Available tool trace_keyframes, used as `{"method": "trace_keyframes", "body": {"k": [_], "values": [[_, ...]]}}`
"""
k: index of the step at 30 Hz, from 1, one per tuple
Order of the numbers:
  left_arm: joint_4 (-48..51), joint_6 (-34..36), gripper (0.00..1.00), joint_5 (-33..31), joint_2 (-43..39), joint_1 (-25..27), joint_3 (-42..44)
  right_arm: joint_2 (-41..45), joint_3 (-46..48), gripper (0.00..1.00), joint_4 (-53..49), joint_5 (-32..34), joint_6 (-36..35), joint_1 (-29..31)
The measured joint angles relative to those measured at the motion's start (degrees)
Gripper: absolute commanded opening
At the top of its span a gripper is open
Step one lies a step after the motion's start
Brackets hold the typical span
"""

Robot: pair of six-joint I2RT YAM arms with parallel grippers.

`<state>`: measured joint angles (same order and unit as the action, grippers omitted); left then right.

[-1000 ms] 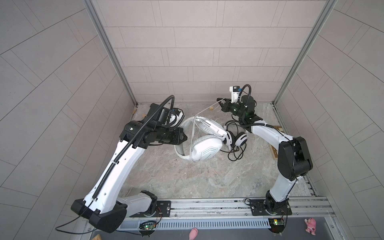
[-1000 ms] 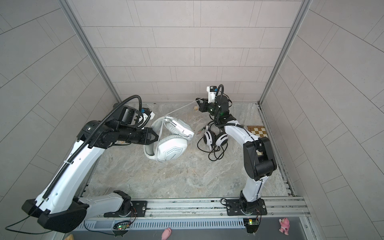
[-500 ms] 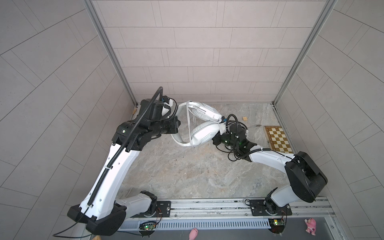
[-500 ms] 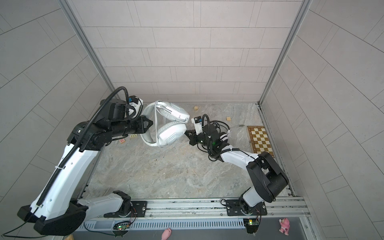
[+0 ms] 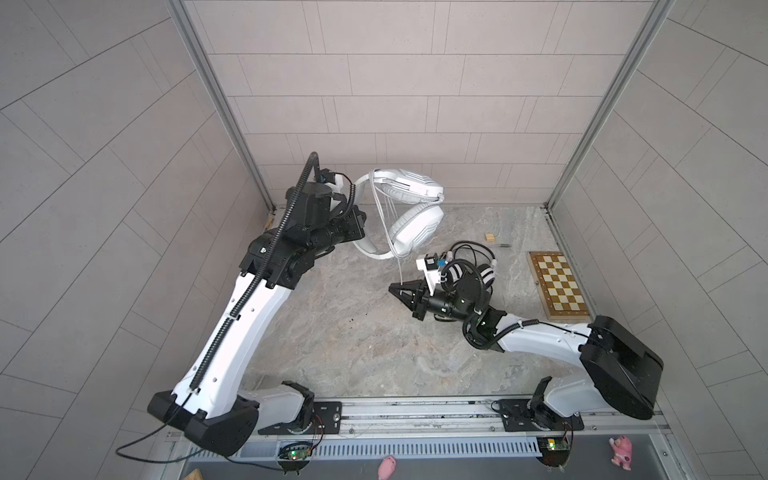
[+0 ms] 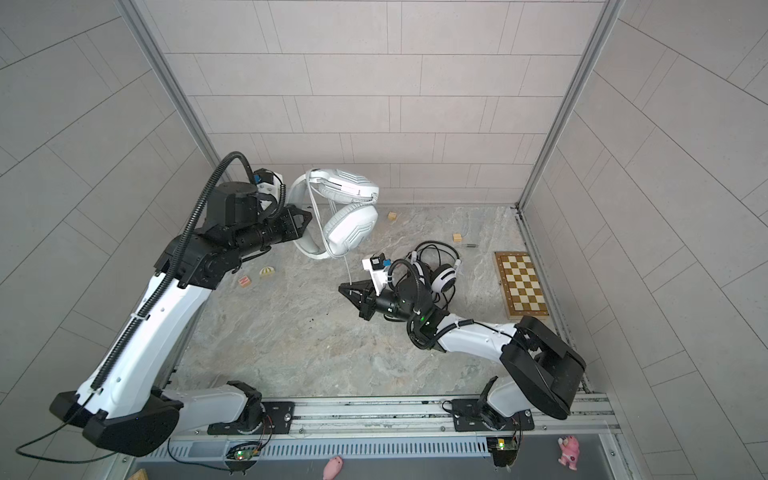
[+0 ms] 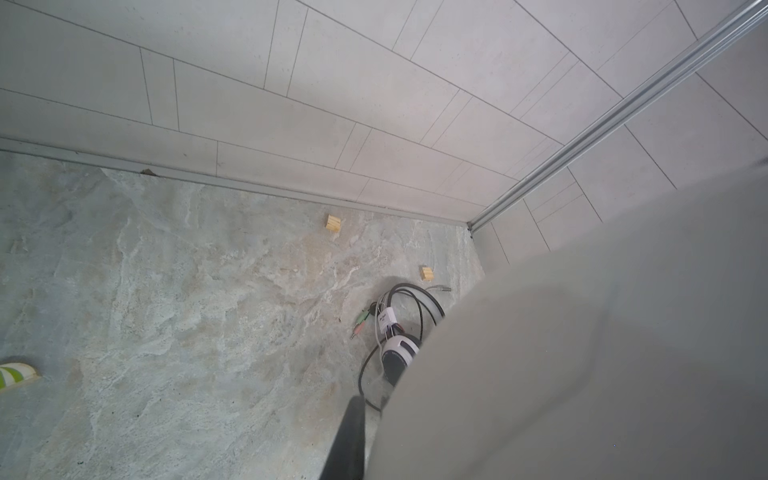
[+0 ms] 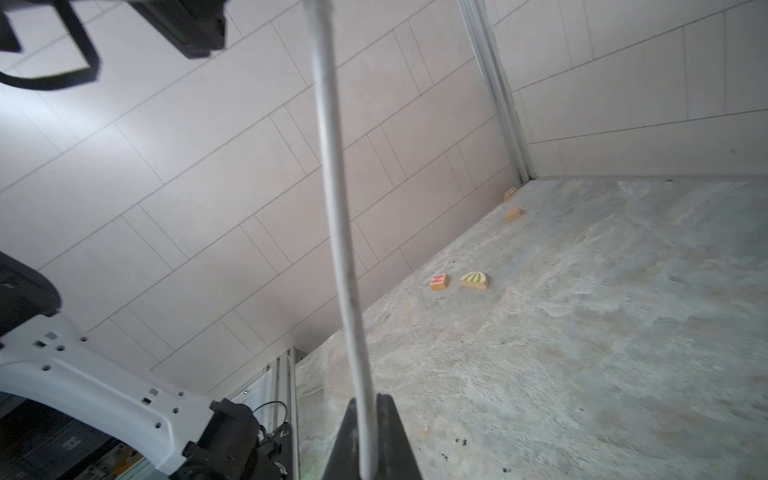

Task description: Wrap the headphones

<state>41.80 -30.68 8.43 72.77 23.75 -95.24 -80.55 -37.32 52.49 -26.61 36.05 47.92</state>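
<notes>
- While the left gripper (image 5: 362, 227) is clenched on the headband of the white headset (image 5: 415, 226), that headset hangs clear of the worktop (image 5: 353, 332), close to the back wall (image 5: 395, 104).
- Its two cups sit one above the other, padded sides facing, and the band curves down past the gripper's tips.
- Several strands of the grey cable (image 5: 400, 270) cross the headset from the upper cup to the lower. One strand drops straight down from it.
- Lower and nearer the middle of the worktop, the right gripper (image 5: 392, 288) is pinched on that strand. In the right wrist view the cable rises taut from between its closed tips.
- Just behind the right wrist, the black-and-white headset (image 6: 442, 278) lies on the worktop with its black cable in loose loops around it. It is touched by neither gripper.
- In the left wrist view a blurred grey mass fills one side, and the gripper's tips cannot be made out there.
- A chessboard (image 5: 559, 286) lies flat by the right wall, apart from both headsets.
- Small wooden blocks (image 6: 245, 281) are scattered on the worktop, two under the left arm and others near the back wall.
</notes>
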Motion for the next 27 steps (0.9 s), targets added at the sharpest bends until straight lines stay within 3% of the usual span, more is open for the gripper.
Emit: {"method": "trace_keyframes", "body": {"k": [6,15,21,27], "values": [[-1.14,1.44,0.0,-5.29,0.66,-0.11,0.46,6.43,-0.74,0.1,-4.11,-0.15,-0.98,3.67],[0.55,4.79,0.0,-11.34,3.19,-0.07,4.07,18.82,-5.77,0.04,-21.53,2.21,-7.21,6.38],[0.9,4.85,0.0,-11.13,3.54,0.63,7.96,21.42,-13.11,0.05,-38.82,5.99,-12.37,6.34],[1.33,5.99,0.0,-13.11,3.52,1.99,12.13,20.31,-26.27,0.07,-62.55,13.92,-19.12,6.29]]}}
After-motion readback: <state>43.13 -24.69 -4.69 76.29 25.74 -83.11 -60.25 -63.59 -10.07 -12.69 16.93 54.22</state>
